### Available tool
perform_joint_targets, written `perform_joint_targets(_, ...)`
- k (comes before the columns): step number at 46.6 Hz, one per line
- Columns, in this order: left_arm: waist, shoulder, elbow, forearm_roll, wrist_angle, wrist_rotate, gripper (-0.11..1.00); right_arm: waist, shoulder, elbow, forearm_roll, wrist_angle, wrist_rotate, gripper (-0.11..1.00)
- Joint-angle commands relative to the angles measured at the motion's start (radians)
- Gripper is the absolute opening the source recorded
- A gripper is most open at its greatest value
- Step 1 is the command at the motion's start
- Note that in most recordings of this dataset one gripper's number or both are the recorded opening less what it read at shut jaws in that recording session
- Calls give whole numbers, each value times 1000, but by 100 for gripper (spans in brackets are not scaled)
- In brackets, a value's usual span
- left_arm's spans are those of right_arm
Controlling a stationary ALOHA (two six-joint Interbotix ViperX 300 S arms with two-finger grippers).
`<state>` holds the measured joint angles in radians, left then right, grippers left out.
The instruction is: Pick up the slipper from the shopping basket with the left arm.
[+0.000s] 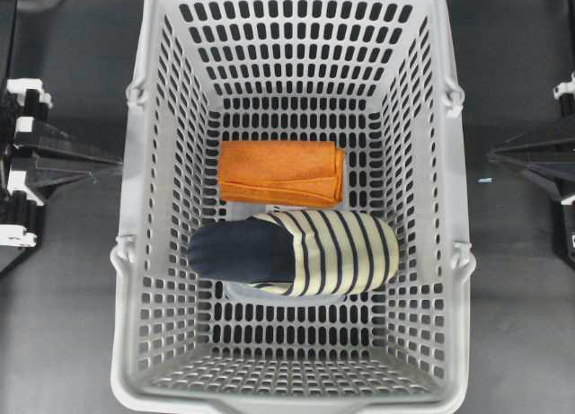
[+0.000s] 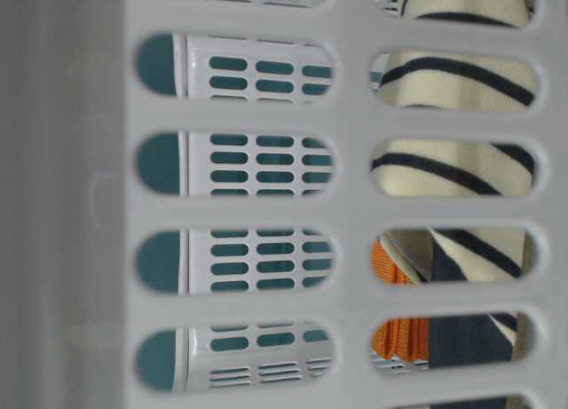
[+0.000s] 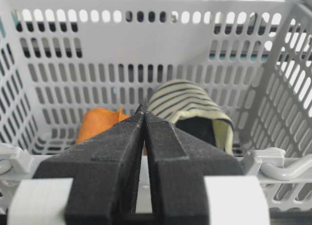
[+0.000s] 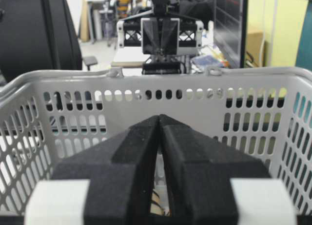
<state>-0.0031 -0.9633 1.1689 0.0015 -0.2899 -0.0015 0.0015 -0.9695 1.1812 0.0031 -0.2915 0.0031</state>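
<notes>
At the left edge of the overhead view, outside the shopping basket: left gripper, pointed at the basket wall, jaws pressed together, nothing between them. Well apart from the target, not yet over the rim.

Further right, on the basket floor near the middle: slipper, lying across, navy insole end toward the left, striped toe toward the right. Just behind it, maybe touching: folded orange cloth. Untouched by either arm, as far as can be judged.

At the right edge, also outside the basket: right gripper, jaws together as well, empty.

On progress, by judgement: nothing done so far. Left to do: open the jaws, go over the rim, come down on the slipper, close, lift. Probably best taken at the raised striped upper, away from the cloth.

Differences between views:
- Overhead only: both arms and the whole layout at once.
- Left wrist only: closed fingertips from close up, with the slipper's open mouth and the cloth beyond the near wall.
- Right wrist: closed jaws again, the opposite arm beyond the far rim, only a small striped bit low between the fingers.
- Table level: no arm at all, only stripes and some orange through the wall slots.
</notes>
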Motion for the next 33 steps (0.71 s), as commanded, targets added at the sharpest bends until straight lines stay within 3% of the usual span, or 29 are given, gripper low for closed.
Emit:
perform_joint_targets(1,-29,-23,-87,43,35,-14,6,6,6,-15,2,-8,6,0)
perform_joint_targets(4,-37,-21,-141,43,94,-18,2,11,0,-11,6,-5,6,5)
perform_joint_targets(6,-41,-18,-170,43,138,-18,0,14,-5,-9,6,-2,6,-1)
perform_joint_targets(12,-58,8,-264,43,293,-20,0,20,-20,-9,6,9,6,-1)
perform_joint_targets(24,-89,166,-491,43,537,-25,0,23,-35,-12,8,49,8,-1)
perform_joint_targets(33,-92,327,-641,43,653,-94,0,29,-37,-14,12,71,12,-1)
